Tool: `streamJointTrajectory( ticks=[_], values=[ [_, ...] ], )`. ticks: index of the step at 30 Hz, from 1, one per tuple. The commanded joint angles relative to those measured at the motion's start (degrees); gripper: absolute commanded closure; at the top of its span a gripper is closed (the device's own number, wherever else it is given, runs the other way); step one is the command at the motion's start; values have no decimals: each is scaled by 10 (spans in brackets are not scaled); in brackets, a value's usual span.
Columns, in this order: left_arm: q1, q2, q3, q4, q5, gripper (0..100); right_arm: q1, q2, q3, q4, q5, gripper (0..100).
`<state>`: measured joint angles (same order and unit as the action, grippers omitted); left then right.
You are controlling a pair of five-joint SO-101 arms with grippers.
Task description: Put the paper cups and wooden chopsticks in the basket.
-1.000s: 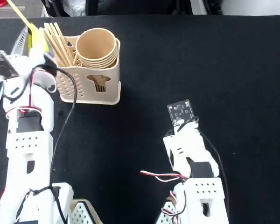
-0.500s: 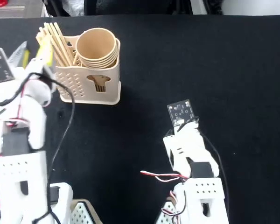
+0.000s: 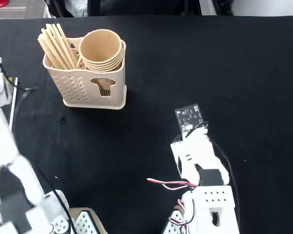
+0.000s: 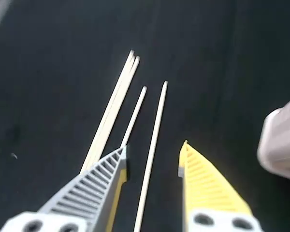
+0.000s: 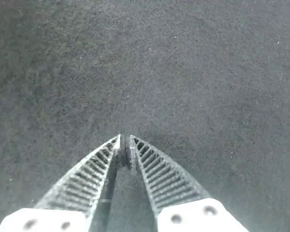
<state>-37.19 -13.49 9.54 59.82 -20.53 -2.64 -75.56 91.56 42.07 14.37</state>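
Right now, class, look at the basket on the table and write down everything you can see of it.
The basket looks like cream plastic, with rounded corners, rows of small holes in its side and a cut-out shape in its front wall. It stands upright on the black table, in the upper left of the high view. One compartment holds a stack of paper cups; the one beside it holds wooden chopsticks that lean out above the rim.

- Blocking the table's [image 3: 234,63] far left corner: basket [image 3: 93,92], with chopsticks [image 3: 56,46] and stacked paper cups [image 3: 101,48] rising above its rim.
- Standing at the near edge: right arm [image 3: 198,156]; along the left edge: left arm [image 3: 5,122].
- Open passage from basket to right edge and across the middle.
- Lying flat and low on the table: loose chopsticks [image 4: 135,111].
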Motion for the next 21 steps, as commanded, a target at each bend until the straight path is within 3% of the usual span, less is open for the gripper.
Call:
streamJointTrajectory(
  ticks=[1,11,21],
  values=[
    [-20,127,-90,7,-20,819,4,-7,-21,-5,2,986],
    [-7,479,-351,28,-20,819,4,-7,-21,-4,2,986],
    [24,786,-797,236,-21,821,4,-7,-21,-4,2,986]
  ],
)
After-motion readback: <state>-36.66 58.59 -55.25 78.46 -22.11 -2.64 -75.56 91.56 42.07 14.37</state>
